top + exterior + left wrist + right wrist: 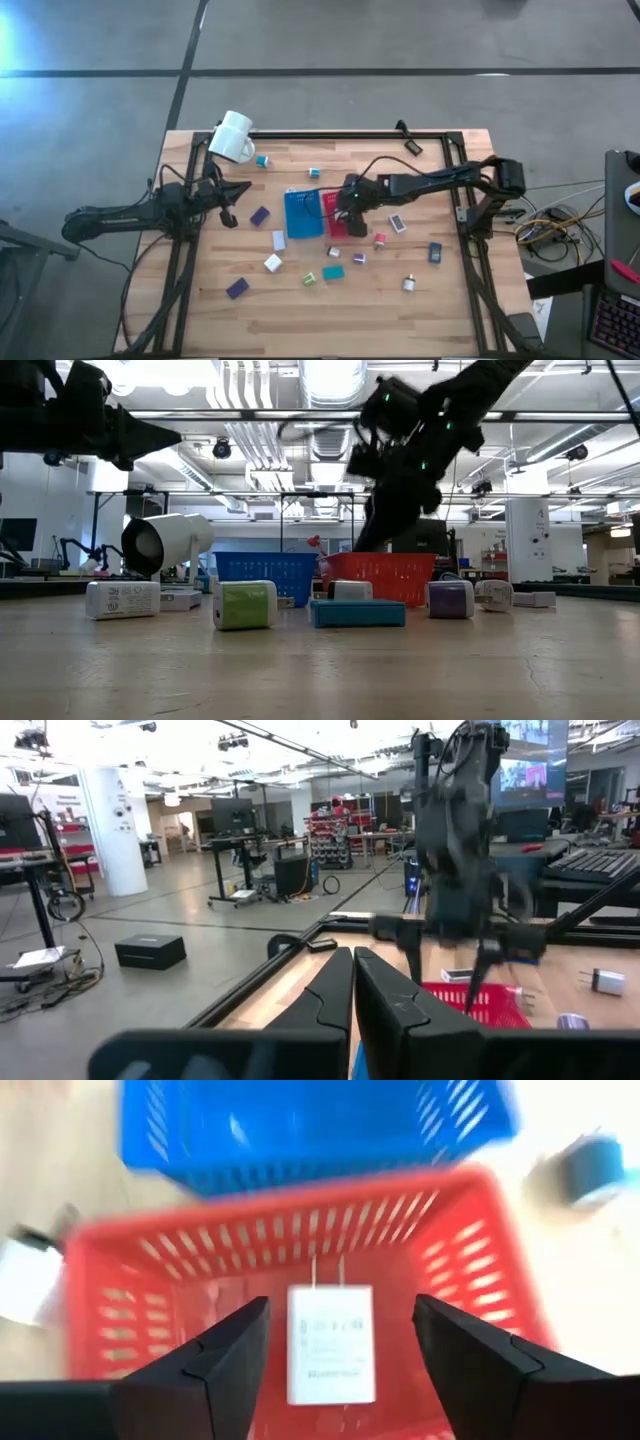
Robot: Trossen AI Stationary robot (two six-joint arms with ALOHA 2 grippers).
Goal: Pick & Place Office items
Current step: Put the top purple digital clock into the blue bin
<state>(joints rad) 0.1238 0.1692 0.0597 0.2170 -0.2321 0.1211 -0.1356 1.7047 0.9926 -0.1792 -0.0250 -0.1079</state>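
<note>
Right gripper point(340, 1355), fingers apart over red basket point(150, 1280), white charger point(331, 1345) lying loose inside; drop looks done, next lift clear toward another item; left gripper point(352, 982) closed, waiting at table's left.

Both arms are dark, nearly black, built of slim jointed links. The left arm point(140, 213), at the frame's left, ends in a left gripper point(352, 982) with two smooth, tapering matte fingers. The right arm point(440, 182), at the frame's right, carries a bulky rounded joint at its base and a thin black cable looping over it. Small green lights glow on its wrist housing point(420, 435).
</note>
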